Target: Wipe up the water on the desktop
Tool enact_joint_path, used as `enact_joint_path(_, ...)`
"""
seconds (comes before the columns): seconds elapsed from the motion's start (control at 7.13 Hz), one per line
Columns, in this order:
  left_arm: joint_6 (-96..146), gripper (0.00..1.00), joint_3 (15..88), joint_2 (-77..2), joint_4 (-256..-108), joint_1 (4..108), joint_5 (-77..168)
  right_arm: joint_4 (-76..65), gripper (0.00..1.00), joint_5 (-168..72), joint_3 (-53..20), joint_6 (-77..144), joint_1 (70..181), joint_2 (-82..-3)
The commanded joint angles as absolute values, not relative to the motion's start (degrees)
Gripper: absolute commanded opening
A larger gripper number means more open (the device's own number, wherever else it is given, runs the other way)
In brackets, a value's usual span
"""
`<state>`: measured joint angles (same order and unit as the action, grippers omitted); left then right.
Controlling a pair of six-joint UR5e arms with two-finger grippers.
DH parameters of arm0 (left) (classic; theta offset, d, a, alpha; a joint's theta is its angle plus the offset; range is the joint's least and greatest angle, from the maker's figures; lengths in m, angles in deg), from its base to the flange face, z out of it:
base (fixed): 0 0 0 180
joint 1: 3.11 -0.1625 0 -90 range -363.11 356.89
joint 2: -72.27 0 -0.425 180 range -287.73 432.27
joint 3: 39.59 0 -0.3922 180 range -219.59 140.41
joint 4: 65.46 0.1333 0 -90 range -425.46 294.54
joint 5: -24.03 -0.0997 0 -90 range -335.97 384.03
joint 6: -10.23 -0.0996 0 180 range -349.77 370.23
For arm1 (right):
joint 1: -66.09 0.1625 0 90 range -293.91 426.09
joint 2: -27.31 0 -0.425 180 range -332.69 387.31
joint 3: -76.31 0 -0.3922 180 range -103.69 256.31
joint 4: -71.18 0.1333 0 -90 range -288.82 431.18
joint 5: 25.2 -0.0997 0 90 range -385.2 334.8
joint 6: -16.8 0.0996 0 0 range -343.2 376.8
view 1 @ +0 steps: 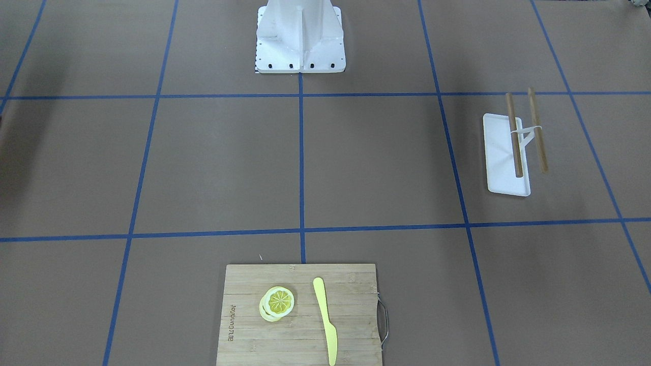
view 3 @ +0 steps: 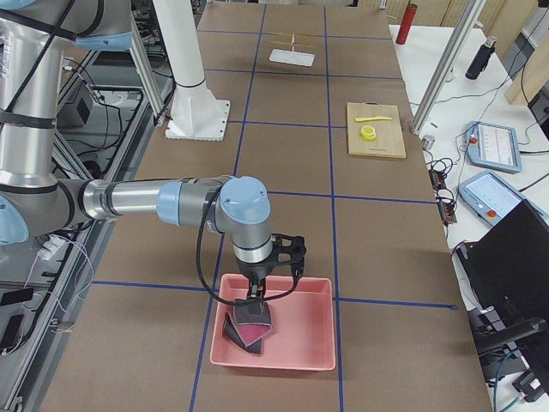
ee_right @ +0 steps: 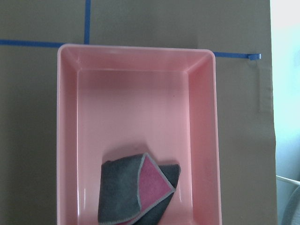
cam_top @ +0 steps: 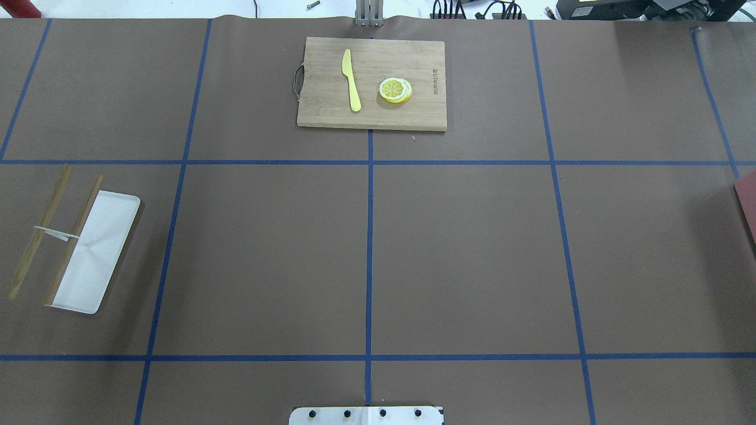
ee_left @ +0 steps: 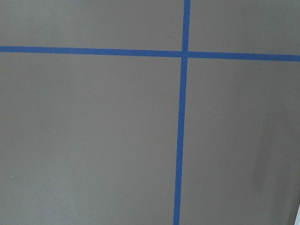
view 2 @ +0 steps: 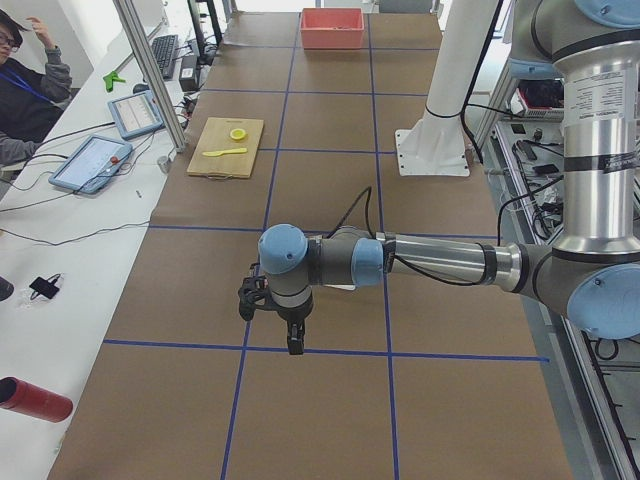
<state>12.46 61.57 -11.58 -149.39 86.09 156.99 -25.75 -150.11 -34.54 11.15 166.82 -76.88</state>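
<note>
The desktop [cam_top: 460,254] is a matte brown top with blue tape lines; I see no water on it in any view. A folded grey and pink cloth [ee_right: 138,190] lies in a pink tray [ee_right: 204,140] at the table's right end. My right gripper [view 3: 257,296] hangs straight over that cloth [view 3: 247,329], well above it. My left gripper [view 2: 292,345] points down over bare desktop near a tape line. Both grippers show only in the side views, so I cannot tell whether they are open or shut.
A bamboo cutting board [cam_top: 372,82] with a yellow knife [cam_top: 352,79] and lemon slices [cam_top: 396,90] lies at the far middle. A white tray [cam_top: 97,254] with two chopsticks [cam_top: 74,239] is on the left. The robot's base [view 1: 300,38] stands at the near edge.
</note>
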Motion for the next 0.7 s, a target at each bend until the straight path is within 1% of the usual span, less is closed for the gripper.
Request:
enact_joint_path(0.0, 12.5, 0.98, 61.5, -11.6, -149.4, 86.1, 156.9, -22.1, 1.0, -149.0, -33.7, 16.1, 162.9, -76.9)
enact_joint_path(0.28, 12.5, 0.98, 61.6, -11.6, -149.4, 86.0, 156.8, -22.1, 1.0, -149.0, -31.2, 18.8, 157.1, -73.0)
enact_joint_path(0.42, 12.5, 0.98, 61.6, -11.6, -149.4, 86.1, 156.8, -22.1, 1.0, -149.6, -31.3, 25.1, 155.4, -72.4)
enact_joint_path(0.56, 12.5, 0.98, 61.9, -11.6, -149.4, 86.2, 156.7, -22.1, 1.0, -154.4, -31.1, 26.4, 155.3, -72.5)
